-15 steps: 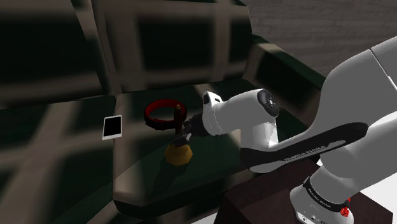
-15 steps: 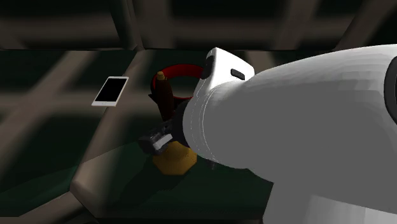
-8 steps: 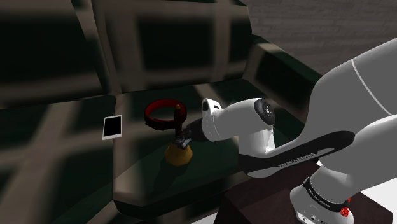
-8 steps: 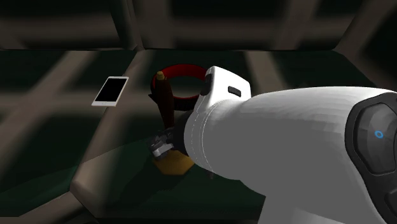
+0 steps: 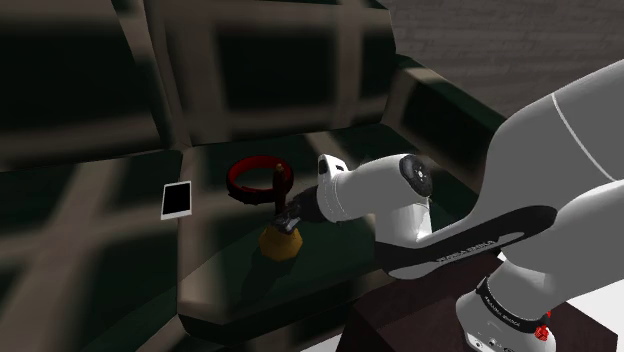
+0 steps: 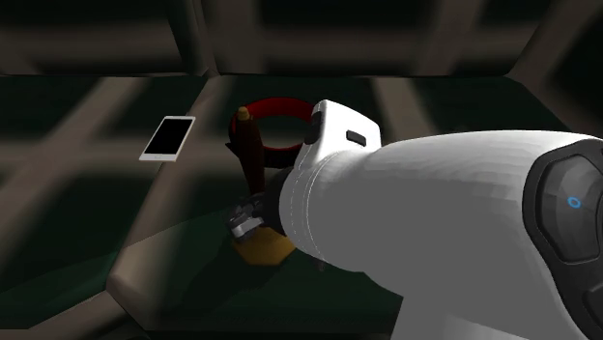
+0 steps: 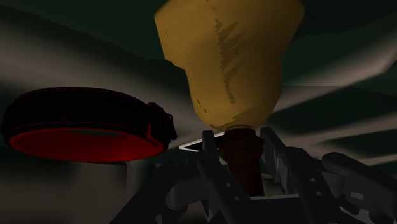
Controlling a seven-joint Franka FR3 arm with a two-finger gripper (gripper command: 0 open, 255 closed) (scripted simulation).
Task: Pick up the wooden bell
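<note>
Clasping yellow-brown bell (image 7: 229,57) handle, end effector (image 7: 242,154), arm lettering (image 5: 468,250) blurred

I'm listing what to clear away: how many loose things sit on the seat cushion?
3: the bell at the gripper, the red ring close beside it, and the phone towards the shoulder view's left. The arm may hide others.

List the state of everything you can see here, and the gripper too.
bell: upright on the cushion, not lifted yet.
gripper: shut on the bell's dark handle.
red ring: lying flat beside the bell, apart from the gripper.
phone: lying flat, screen dark.
</note>
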